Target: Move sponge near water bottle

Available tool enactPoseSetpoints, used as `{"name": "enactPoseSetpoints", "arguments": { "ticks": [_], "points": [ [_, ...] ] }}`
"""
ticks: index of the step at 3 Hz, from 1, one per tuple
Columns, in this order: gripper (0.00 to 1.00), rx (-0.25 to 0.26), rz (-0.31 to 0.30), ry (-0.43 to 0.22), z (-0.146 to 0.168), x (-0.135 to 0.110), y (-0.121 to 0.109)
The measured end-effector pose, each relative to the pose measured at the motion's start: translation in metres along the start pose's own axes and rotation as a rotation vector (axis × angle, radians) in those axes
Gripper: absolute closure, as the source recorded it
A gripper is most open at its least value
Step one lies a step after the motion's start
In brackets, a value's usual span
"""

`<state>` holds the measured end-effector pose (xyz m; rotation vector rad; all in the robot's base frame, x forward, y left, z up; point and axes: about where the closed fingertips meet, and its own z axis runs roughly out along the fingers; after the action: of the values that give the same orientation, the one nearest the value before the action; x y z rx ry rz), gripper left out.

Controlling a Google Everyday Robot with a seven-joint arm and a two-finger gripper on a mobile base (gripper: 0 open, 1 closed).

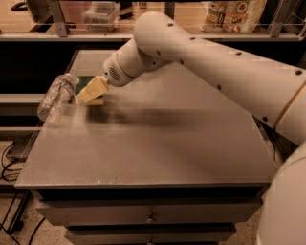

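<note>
The sponge (86, 82), pale yellow with a dark green top, is at the table's left side, between the jaws of my gripper (91, 92) low over the table, right beside the water bottle. My gripper is opening around the sponge. The water bottle (56, 95) is clear crinkled plastic and lies on its side at the table's left edge. Whether the sponge touches the table cannot be told. My white arm (201, 52) reaches in from the right across the table.
The grey table (158, 143) has drawers below its front edge. A shelf behind holds a clear plastic box (101, 14) and printed bags (232, 14). Cables lie on the floor at the left (9, 153).
</note>
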<state>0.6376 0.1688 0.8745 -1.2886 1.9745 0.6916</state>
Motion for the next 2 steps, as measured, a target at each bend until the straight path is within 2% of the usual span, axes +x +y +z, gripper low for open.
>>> {"name": "enactPoseSetpoints", "arguments": {
  "ticks": [1, 2],
  "points": [
    [0.58, 0.042, 0.041, 0.017, 0.0156, 0.0011, -0.0036],
    [0.35, 0.088, 0.071, 0.025, 0.0171, 0.0028, -0.0092]
  ]
}}
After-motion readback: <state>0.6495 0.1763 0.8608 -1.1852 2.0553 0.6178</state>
